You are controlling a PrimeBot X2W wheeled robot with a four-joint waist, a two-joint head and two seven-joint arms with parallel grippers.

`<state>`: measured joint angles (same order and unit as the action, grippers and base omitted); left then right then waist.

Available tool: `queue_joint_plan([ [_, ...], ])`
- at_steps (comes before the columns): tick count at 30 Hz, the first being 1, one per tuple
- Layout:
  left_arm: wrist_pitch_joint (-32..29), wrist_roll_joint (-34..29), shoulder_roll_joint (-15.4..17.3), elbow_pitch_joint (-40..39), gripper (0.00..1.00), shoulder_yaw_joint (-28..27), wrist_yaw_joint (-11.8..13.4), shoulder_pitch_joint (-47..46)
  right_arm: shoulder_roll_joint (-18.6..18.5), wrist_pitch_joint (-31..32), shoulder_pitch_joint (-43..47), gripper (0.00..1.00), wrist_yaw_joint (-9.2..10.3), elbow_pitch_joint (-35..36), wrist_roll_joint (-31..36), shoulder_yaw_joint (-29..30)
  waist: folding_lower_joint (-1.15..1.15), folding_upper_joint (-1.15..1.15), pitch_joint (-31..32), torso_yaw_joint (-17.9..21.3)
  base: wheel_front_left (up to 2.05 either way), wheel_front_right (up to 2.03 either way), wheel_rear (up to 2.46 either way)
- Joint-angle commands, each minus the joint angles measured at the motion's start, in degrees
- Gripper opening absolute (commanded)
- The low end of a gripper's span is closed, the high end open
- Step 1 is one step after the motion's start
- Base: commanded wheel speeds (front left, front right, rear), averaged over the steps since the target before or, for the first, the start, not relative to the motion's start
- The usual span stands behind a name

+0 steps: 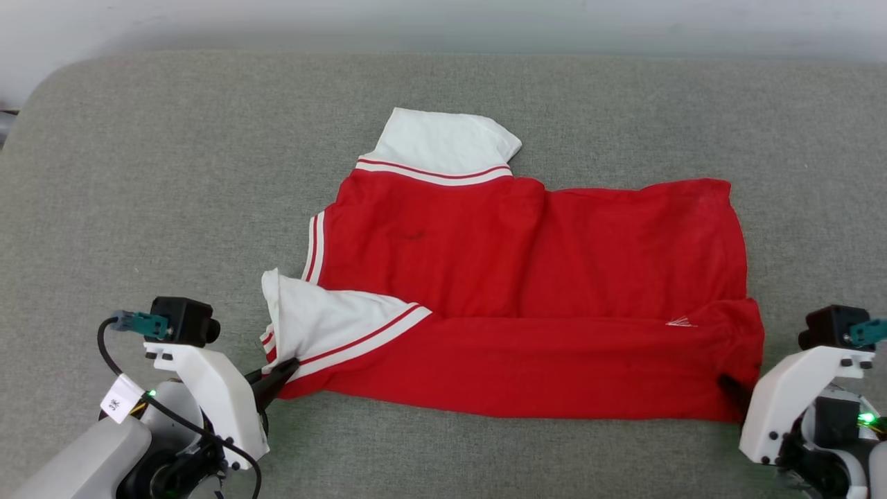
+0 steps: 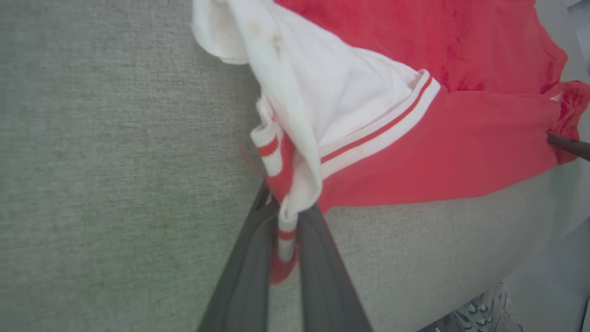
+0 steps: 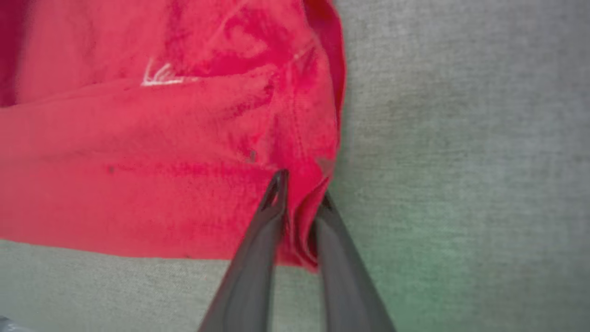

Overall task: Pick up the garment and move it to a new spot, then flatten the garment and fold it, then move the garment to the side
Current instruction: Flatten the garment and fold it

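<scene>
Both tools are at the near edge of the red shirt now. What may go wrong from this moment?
1. The left tool pinches a thin bunch of the sleeve cuff; a strong pull may slip it free.
2. The right tool straddles a small fold at the hem corner, and its grip looks unsettled. If one side lifts alone, the garment may skew or its fold may open.

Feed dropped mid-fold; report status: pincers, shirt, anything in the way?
Left pincer shut on shirt at sleeve trim. Right pincer astride hem corner, grip unclear. Shirt on grey cushion, near edge folded over. Nothing in the way.
</scene>
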<state>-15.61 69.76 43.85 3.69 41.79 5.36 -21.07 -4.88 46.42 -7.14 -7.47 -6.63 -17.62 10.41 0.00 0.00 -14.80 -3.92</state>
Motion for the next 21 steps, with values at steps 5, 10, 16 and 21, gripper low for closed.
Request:
queue_joint_plan([
  [5, 1.0, 0.3, 0.2, 0.6, 0.00, -0.5, 0.5, 1.3, 0.8, 0.6, 0.5, 0.00, -0.01, 1.8, 1.4, -0.6, 0.00, 0.00, 2.2, 0.2, 0.00, 0.00, 0.00],
  [10, 1.7, 0.8, 0.2, 0.2, 0.00, -0.3, 1.7, 3.5, -0.2, 1.3, 2.9, 0.00, 0.00, 5.9, 1.6, -0.8, 0.00, 0.00, 5.6, 0.0, 0.00, 0.00, 0.00],
  [16, 2.3, 2.2, 0.7, -0.9, 0.00, -0.1, 3.5, 7.8, -0.7, 2.6, 8.3, 0.00, 0.00, 10.0, 0.5, -0.7, 0.00, 0.00, 10.7, -0.5, 0.00, 0.00, 0.00],
  [21, 2.8, 4.1, 2.1, -2.6, 0.00, -0.4, 5.7, 12.5, -0.3, 4.5, 13.5, 0.00, 0.01, 13.2, -0.2, 0.0, 0.00, 0.00, 12.9, -0.7, 0.00, 0.00, 0.00],
])
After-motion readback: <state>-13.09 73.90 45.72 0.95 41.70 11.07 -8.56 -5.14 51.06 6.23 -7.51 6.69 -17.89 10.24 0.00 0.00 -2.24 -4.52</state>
